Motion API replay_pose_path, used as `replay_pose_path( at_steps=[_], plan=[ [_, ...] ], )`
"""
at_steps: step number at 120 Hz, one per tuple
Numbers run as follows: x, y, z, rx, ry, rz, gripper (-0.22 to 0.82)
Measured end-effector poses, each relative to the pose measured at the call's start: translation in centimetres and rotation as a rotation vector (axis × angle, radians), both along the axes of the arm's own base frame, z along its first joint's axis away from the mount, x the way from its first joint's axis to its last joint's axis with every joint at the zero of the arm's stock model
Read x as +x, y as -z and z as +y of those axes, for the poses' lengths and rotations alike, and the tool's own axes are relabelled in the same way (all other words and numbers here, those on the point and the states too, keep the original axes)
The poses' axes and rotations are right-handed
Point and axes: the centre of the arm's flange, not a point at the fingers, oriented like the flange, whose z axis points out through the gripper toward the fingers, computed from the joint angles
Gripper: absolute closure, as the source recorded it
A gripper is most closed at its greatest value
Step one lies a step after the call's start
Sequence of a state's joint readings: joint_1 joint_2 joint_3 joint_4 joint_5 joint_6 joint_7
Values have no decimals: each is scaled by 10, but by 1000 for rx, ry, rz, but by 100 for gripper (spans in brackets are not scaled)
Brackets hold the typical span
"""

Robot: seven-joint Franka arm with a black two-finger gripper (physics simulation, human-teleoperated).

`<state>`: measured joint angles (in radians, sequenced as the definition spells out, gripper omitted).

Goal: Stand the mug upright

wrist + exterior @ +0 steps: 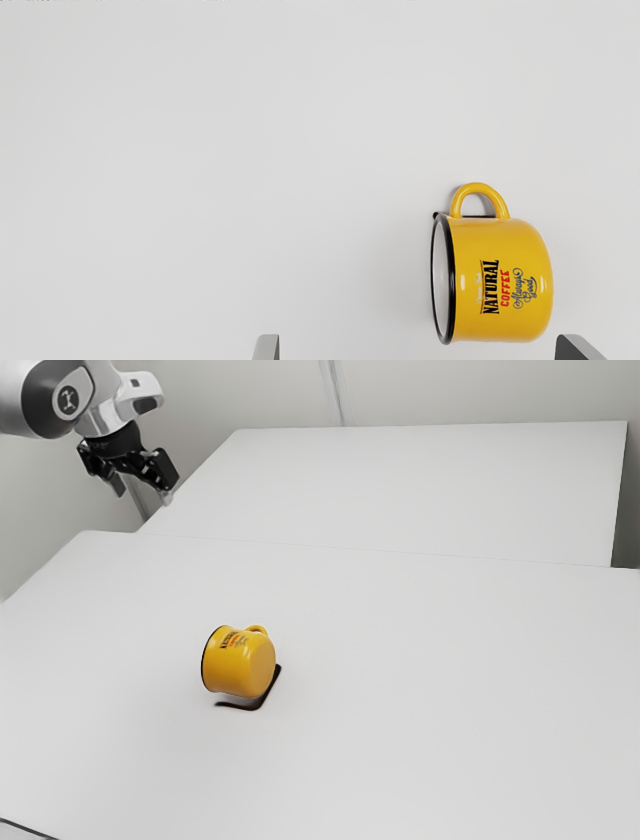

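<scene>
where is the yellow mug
In the exterior view's left half, the yellow mug lies on its side on the white table, lower in the picture than the gripper.

My white arm (98, 390) comes in at the exterior view's upper left, a dark joint cap (42, 398) with a round emblem turned toward the camera. Beneath it hangs my black two-finger gripper (143, 496), pointing downward. I hold my jaws open, the gray fingertips (268, 348) well apart.
</scene>
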<state>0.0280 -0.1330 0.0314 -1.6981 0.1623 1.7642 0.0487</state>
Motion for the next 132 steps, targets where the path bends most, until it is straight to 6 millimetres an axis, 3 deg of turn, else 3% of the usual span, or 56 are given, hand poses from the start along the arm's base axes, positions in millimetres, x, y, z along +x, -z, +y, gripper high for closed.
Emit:
replay_pose_path(
  at_steps=[19, 36, 57, 80, 102, 132],
  plan=[
    [1, 8, 1, -2, 10, 11, 0],
    [1, 31, 19, -55, -27, 46, 0],
    [3, 89, 64, -326, -169, 134, 0],
    [13, 170, 97, -571, -291, 289, 0],
    [27, 228, 64, -670, -270, 423, 0],
    [30, 263, 70, -756, -300, 489, 0]
  ],
)
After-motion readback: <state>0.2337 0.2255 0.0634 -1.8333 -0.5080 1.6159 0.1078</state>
